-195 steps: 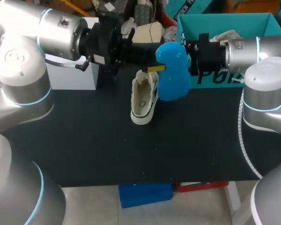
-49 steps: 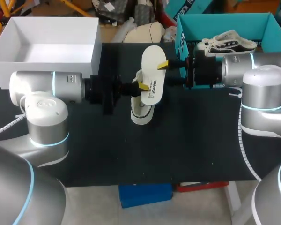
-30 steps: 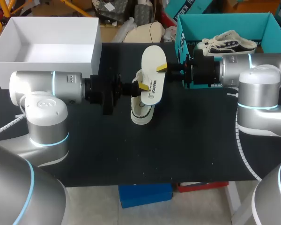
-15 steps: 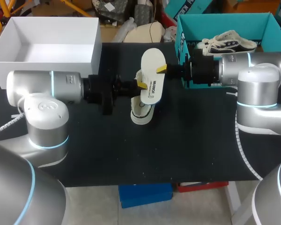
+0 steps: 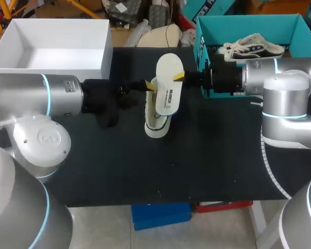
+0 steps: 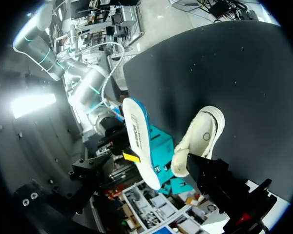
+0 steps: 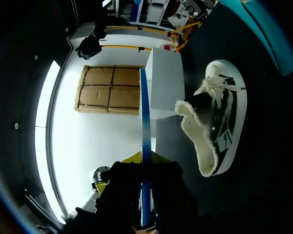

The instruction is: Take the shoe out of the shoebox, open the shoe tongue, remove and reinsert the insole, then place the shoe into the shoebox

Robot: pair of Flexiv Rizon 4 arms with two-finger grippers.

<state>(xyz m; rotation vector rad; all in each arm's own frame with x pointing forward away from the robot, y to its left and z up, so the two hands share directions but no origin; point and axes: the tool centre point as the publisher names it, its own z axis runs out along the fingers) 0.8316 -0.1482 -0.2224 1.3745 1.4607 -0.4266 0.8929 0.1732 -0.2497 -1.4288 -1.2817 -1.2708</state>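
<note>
A white insole [image 5: 168,85] with a blue underside hangs upright above the table. My right gripper [image 5: 179,77] is shut on its edge from the right. In the right wrist view the insole [image 7: 144,122] stands edge-on between that gripper's yellow tips [image 7: 145,158]. My left gripper [image 5: 148,87] is open just left of the insole, with nothing between its fingers. Below both, a cream shoe [image 5: 158,111] with a fleecy lining rests on the black table. In the left wrist view the insole [image 6: 139,141] and the shoe [image 6: 200,139] lie ahead of the left gripper.
A teal shoebox [image 5: 207,39] stands at the back right with a second, dark-striped shoe [image 5: 254,45] inside. An open white box [image 5: 57,44] sits at the back left. The black table [image 5: 160,166] runs to the front edge.
My left gripper has let go of the insole, opened and drawn back a little to the left. The right gripper closed on the insole and holds it alone.
</note>
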